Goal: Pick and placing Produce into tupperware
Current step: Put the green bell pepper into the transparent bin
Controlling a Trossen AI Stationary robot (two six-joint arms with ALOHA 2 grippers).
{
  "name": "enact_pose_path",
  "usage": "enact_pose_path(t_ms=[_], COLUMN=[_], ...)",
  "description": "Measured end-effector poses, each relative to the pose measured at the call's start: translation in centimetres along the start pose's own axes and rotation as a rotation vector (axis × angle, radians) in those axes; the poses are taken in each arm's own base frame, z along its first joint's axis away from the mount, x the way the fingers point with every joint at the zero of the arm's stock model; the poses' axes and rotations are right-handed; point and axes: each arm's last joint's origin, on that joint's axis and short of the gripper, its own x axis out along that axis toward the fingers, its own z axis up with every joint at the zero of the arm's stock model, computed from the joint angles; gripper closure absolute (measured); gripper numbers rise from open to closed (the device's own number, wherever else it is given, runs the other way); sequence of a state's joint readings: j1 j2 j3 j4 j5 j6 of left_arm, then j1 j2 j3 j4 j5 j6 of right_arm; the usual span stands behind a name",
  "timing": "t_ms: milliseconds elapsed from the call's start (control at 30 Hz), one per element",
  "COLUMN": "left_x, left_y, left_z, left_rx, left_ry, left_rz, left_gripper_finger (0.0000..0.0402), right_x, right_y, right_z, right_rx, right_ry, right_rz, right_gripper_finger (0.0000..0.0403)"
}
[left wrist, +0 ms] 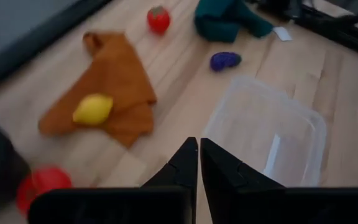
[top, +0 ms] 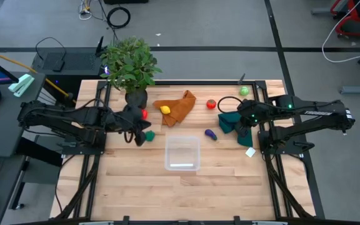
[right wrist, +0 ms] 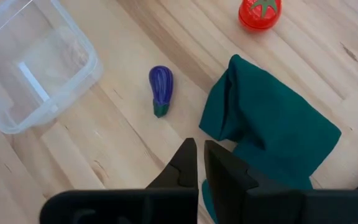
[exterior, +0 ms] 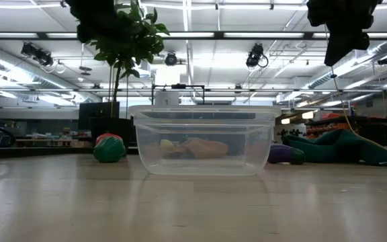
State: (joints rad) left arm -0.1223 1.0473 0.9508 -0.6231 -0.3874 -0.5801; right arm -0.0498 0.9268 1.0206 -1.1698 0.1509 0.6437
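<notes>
The clear tupperware [top: 182, 153] stands empty at mid-table; it also shows in the low view [exterior: 205, 138]. A purple eggplant [top: 210, 134] lies on the wood to its right. A yellow lemon [top: 165, 110] rests on an orange cloth [top: 179, 105]. One red piece [top: 211, 104] lies right of that cloth, another [top: 144, 114] by the plant pot. A green piece [top: 149, 135] lies beside my left gripper [top: 139, 134], and another [top: 244, 91] at the far right. My left gripper [left wrist: 199, 155] is shut and empty. My right gripper [right wrist: 199, 155] is shut and empty above the dark green cloth's edge [right wrist: 272, 124].
A leafy potted plant [top: 130, 62] stands at the far left, just behind my left arm. The dark green cloth [top: 229, 122] lies bunched under my right arm. A small white tag [top: 250, 152] lies near the right rail. Bare wood stretches in front of the tupperware.
</notes>
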Motion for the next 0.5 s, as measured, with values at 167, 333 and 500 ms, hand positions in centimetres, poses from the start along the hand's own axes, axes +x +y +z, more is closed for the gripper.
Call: enact_pose_path(t_ms=[167, 333, 500], left_x=[0.1, 0.7, 2.9], left_y=[0.3, 0.6, 0.0], left_z=[-0.7, -1.5, -2.3], left_rx=[-0.19, -0.357, -0.544], left_ry=[0.064, 0.091, 0.134], left_rz=[0.027, 0.054, 0.122], left_gripper_finger=[0.0387, 0.0393, 0.0382], right_x=[0.0, 0.0, 0.0], right_y=[0.0, 0.0, 0.0], right_z=[0.0, 0.0, 0.0], right_rx=[0.0, 0.0, 0.0], right_ry=[0.0, 0.0, 0.0], right_rz=[0.0, 0.0, -0.001], right_gripper_finger=[0.0402, 0.0402, 0.0402])
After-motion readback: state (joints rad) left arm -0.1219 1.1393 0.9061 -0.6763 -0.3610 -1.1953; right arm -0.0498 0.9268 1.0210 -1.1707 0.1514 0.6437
